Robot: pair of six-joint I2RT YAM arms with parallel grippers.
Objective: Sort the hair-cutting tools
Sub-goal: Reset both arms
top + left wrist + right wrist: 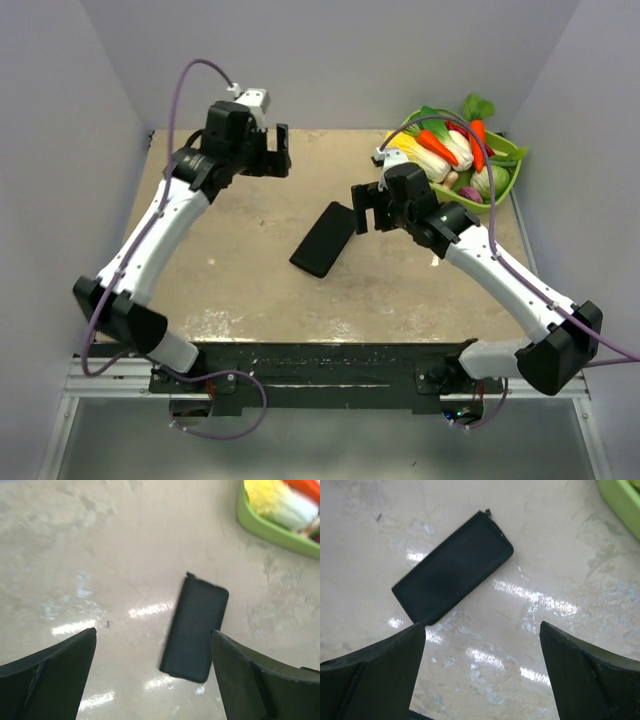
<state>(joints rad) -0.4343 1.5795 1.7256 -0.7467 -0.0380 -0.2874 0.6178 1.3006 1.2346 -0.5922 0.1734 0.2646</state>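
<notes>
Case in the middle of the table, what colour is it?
The case is plain black; the right wrist view shows it best.

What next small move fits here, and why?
Probably lower the right gripper onto the closed black case to start opening it: no combs or scissors are in view, both it and the left gripper stand open and empty, and the right hangs nearer the case.

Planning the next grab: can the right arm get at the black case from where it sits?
Probably yes. The right gripper hovers open just beside the black case, which lies flat on the table with nothing between them.
</notes>
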